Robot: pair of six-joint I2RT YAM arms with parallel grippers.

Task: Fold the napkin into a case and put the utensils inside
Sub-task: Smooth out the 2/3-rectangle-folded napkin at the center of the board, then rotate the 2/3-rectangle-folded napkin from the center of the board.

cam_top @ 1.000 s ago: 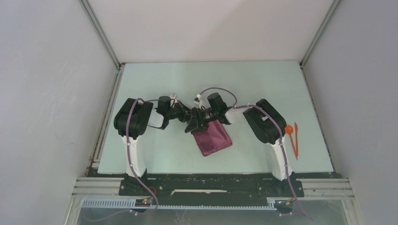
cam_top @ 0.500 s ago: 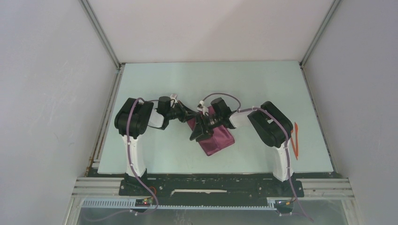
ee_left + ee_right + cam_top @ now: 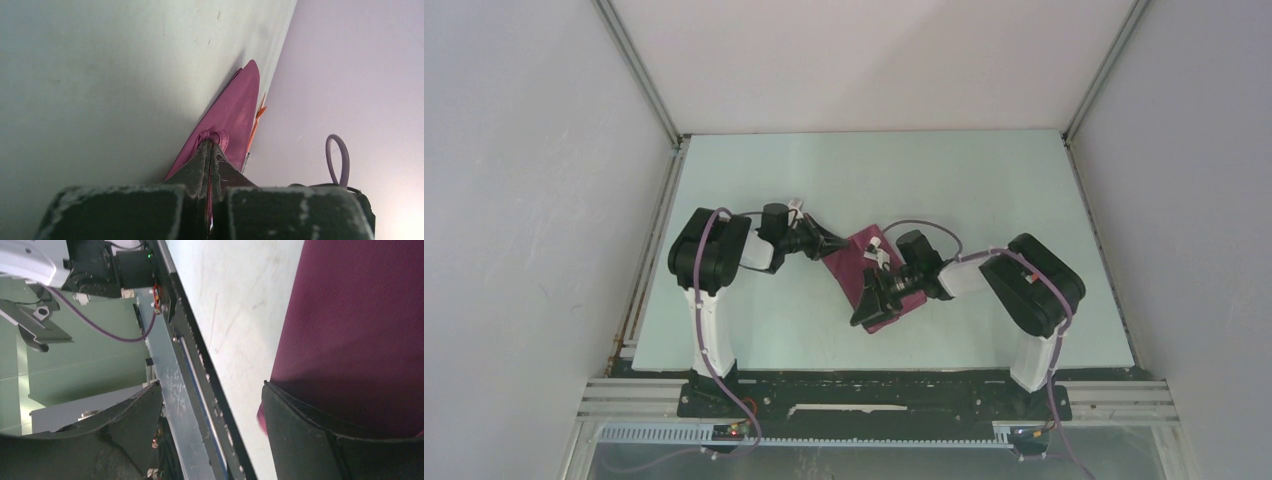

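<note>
Maroon napkin [image 3: 852,266], a folded strip, lies mid table [image 3: 984,190]. Left gripper [image 3: 832,247] is pinched tight on the middle of its upper-left short edge. Right gripper [image 3: 869,302] is at the 6 o'clock end, jaws wide, one finger [image 3: 310,430] over the cloth, gripping nothing.

Place: robot lab test cell
Enclosure: plain white walls [image 3: 524,200], aluminium frame rails [image 3: 636,72]
Mounting: two robot arms [image 3: 709,255] bolted to dark base along pale desk's front edge
</note>
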